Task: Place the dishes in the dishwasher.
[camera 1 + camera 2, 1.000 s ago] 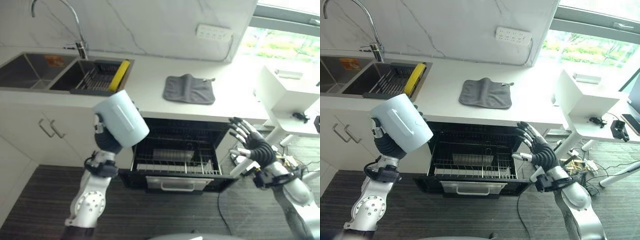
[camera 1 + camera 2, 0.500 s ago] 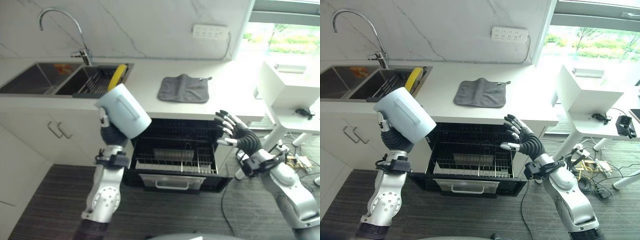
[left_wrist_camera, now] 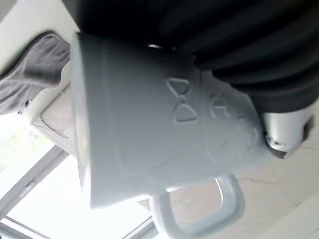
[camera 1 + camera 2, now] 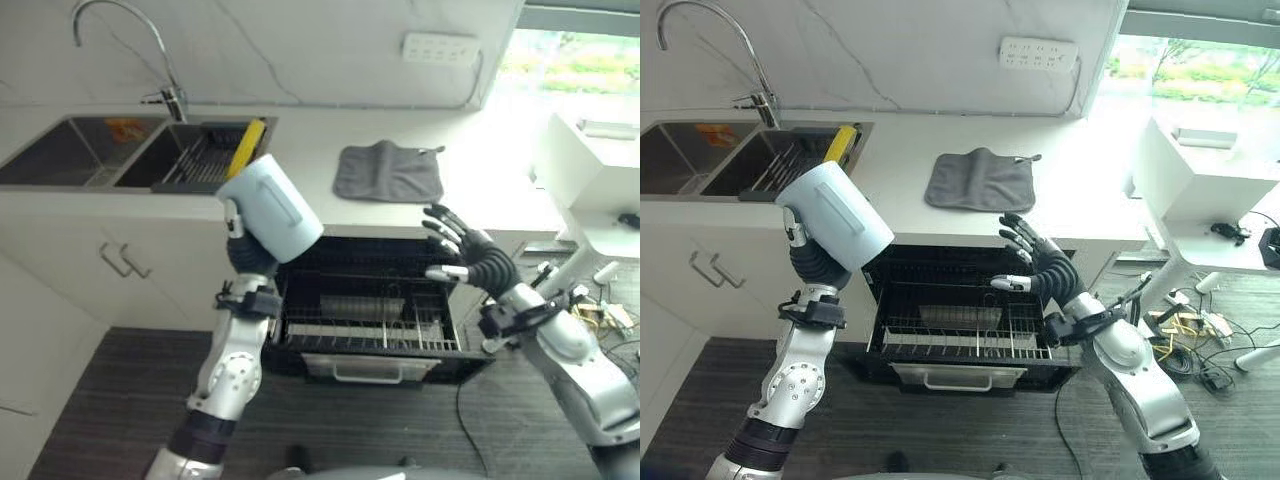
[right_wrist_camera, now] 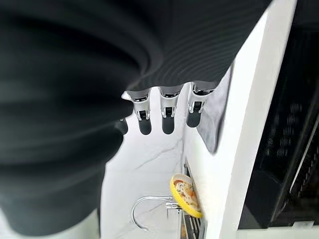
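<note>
Right hand [image 4: 1040, 268] has swung in over the dishwasher rack [image 4: 960, 335], fingers spread. Left hand [image 4: 243, 250] apparently grips the mug [image 4: 272, 208] aloft beside the counter [image 4: 480, 170]; rim strike risk lowering.

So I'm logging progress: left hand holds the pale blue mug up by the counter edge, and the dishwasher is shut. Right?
Not quite: the dishwasher is open, its rack pulled out, as the right eye view shows. The left hand does hold the pale blue mug up by the counter edge.

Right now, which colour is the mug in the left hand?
Pale blue mug, clearest in the right eye view.
</note>
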You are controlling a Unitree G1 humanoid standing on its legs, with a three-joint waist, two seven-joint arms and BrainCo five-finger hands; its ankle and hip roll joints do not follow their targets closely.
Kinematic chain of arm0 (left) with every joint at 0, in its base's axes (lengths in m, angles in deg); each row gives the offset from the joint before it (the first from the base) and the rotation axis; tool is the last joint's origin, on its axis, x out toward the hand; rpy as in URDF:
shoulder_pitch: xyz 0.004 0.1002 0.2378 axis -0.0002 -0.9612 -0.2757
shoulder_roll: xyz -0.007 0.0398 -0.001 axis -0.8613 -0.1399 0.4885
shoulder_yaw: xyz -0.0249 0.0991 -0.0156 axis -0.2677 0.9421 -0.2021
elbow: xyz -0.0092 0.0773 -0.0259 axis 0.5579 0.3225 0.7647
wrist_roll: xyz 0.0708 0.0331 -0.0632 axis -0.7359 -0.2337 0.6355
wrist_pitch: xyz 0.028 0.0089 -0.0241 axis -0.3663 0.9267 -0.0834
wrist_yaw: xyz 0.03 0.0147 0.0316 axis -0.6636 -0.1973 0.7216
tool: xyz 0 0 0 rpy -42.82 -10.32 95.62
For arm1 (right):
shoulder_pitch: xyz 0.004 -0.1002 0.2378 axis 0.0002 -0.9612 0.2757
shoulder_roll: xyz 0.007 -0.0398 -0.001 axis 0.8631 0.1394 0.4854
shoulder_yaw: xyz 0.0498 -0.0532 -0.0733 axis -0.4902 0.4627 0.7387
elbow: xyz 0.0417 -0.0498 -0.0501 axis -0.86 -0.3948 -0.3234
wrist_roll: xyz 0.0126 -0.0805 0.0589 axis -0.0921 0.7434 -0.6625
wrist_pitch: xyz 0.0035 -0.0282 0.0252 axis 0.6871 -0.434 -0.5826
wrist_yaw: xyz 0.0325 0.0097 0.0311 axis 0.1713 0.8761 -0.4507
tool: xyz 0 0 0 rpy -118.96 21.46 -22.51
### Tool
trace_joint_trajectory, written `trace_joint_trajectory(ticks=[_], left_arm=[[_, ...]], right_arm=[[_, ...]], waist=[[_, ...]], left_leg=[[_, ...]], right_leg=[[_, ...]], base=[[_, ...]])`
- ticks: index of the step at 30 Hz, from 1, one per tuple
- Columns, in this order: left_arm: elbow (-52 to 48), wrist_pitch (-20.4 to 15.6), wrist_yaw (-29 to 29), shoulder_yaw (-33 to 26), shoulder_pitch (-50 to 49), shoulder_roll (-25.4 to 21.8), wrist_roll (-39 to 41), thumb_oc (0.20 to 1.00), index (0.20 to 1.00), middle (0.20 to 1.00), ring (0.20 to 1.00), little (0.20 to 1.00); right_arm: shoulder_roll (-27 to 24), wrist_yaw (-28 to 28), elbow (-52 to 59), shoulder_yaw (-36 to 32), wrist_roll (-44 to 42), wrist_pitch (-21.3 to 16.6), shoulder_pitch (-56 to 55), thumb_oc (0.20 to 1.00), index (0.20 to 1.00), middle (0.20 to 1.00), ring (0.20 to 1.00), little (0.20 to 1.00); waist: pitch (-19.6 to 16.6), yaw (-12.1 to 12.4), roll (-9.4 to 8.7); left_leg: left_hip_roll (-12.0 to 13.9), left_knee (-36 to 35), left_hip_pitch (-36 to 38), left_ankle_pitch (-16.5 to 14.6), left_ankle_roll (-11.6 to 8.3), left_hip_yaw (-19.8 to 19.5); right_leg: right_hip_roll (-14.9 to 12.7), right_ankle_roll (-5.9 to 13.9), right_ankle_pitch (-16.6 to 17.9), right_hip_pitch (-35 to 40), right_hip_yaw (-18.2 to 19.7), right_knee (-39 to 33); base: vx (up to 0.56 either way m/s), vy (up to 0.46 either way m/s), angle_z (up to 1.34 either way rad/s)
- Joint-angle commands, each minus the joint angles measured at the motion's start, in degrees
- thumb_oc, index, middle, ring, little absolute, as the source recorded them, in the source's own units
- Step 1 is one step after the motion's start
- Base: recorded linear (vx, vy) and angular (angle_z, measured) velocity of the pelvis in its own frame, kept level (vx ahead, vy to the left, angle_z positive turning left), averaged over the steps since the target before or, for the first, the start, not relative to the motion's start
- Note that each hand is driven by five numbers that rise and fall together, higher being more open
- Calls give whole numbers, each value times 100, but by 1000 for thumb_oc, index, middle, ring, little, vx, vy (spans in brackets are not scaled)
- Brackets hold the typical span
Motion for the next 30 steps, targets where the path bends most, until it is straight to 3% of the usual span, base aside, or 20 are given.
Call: trace_joint_trajectory(ticks=[1, 4, 6, 7, 8, 14, 19, 23, 30], left_arm=[[-222, -278, 42, 26, 134, -208, -401, 200, 200, 200, 200, 200], [-212, -320, 304, 84, 298, -283, -528, 200, 200, 200, 200, 200], [-204, -453, 490, 54, 329, -371, -629, 200, 200, 200, 200, 200], [-227, -465, 586, 80, 368, -362, -678, 200, 200, 200, 200, 200], [-246, -463, 728, 152, 442, -310, -770, 200, 200, 200, 200, 200], [-324, -518, 1087, 454, 511, -213, -997, 200, 200, 200, 200, 200], [-335, -569, 1233, 578, 481, -210, -1205, 200, 200, 200, 200, 200], [-237, -614, 1252, 809, 566, -159, -1409, 200, 200, 200, 200, 200], [-169, -720, 1583, 927, 759, -208, -1966, 200, 200, 200, 200, 200]], right_arm=[[50, 74, 105, -78, -143, -534, 176, 1000, 1000, 1000, 1000, 1000], [39, -4, 100, 62, 68, -685, 231, 1000, 1000, 1000, 1000, 1000], [-39, -171, 140, 222, 241, -714, 472, 1000, 1000, 1000, 1000, 1000], [-49, -256, 161, 298, 256, -662, 570, 1000, 1000, 1000, 1000, 1000], [-51, -363, 179, 404, 220, -529, 714, 1000, 1000, 1000, 1000, 1000], [-36, -710, 176, 632, 225, -110, 1163, 1000, 1000, 1000, 1000, 1000], [16, -717, 241, 745, 518, 20, 1195, 1000, 1000, 1000, 1000, 1000], [212, -924, 118, 1024, 279, 485, 1467, 1000, 1000, 1000, 1000, 1000], [296, -843, 62, 1282, 373, 847, 1702, 1000, 1000, 1000, 1000, 1000]], waist=[[-226, 84, -98], [-182, 72, -147], [-107, 140, -193], [-100, 138, -195], [-127, 121, -190], [-318, 151, -139], [-366, 141, -110], [-428, 148, -97], [-467, 129, -97]], left_leg=[[185, -2, 53, 83, -224, -225], [166, -2, 144, 0, -267, -321], [207, -2, 265, -118, -270, -172], [214, -2, 290, -148, -265, -154], [214, -2, 316, -175, -265, -155], [277, -2, 385, -285, -269, 1], [335, -2, 450, -334, -284, 49], [366, -2, 514, -357, -296, 15], [375, -2, 543, -389, -302, 13]], right_leg=[[464, -71, 460, -244, 153, 961], [492, -171, 364, -261, 84, -20], [291, -102, 680, -149, -192, -592], [302, -94, 724, -122, -126, -716], [327, -85, 728, -151, 20, -759], [374, -138, 593, -72, -76, -759], [433, -181, 497, -8, -50, -759], [478, -208, 453, 45, 5, -759], [493, -202, 438, 51, 66, -759]], base=[[40, 58, -11], [47, -84, 8], [31, -176, 0], [48, -179, -3], [35, -119, -15], [44, -98, 6], [19, -55, -2], [27, -67, 0], [2, -11, 0]])
